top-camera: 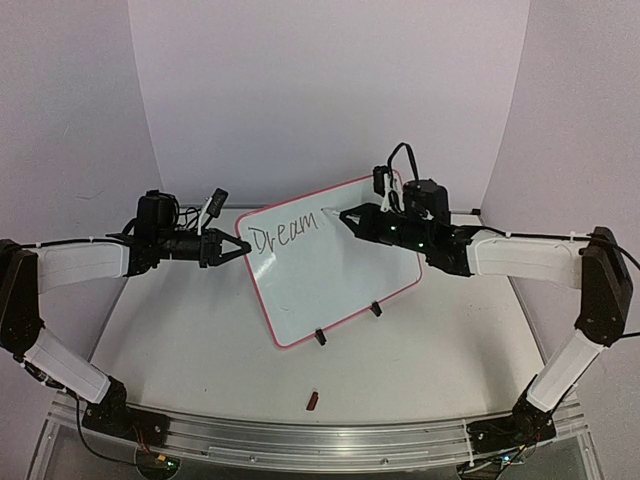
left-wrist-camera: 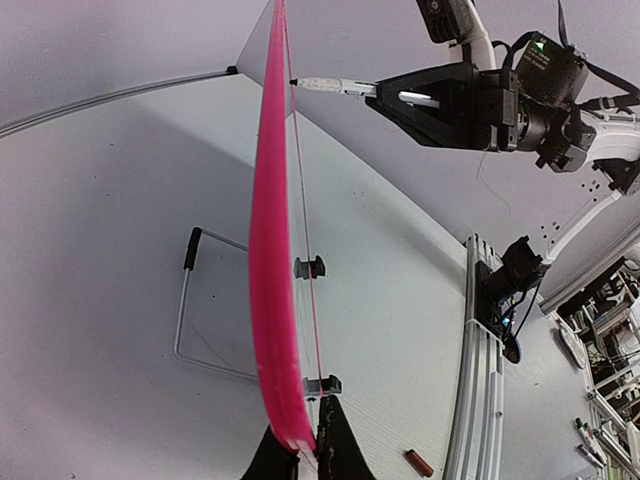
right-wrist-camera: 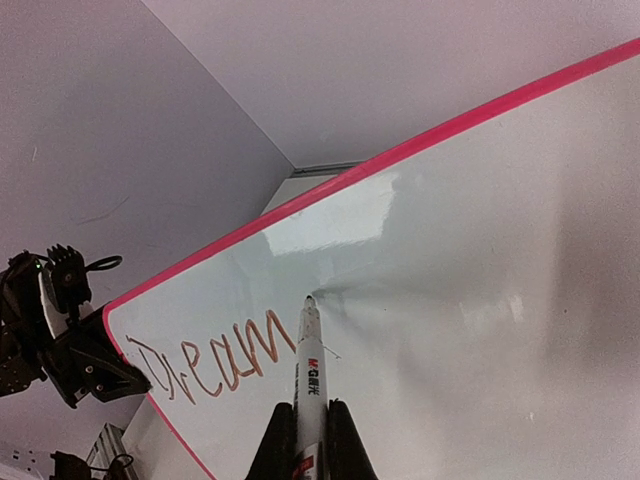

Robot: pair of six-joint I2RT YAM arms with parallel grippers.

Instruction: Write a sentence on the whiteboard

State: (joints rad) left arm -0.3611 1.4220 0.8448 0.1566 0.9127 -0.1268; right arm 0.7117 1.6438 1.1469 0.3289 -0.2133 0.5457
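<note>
My right gripper (top-camera: 352, 216) pinches a marker (right-wrist-camera: 308, 370), its tip touching the whiteboard (top-camera: 335, 275) just right of the written word "Dream" (top-camera: 283, 238). My left gripper (top-camera: 240, 247) clamps the board's left edge, and the board stands tilted on its feet.

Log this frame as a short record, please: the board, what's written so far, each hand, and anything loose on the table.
board: whiteboard with a pink frame, standing tilted on the table
writing: "Dream" across its upper left part
left hand: clamped on the board's left edge
right hand: holding a marker, tip at the surface just right of the "m"
loose item: small red-brown piece on the table in front of the board
</note>
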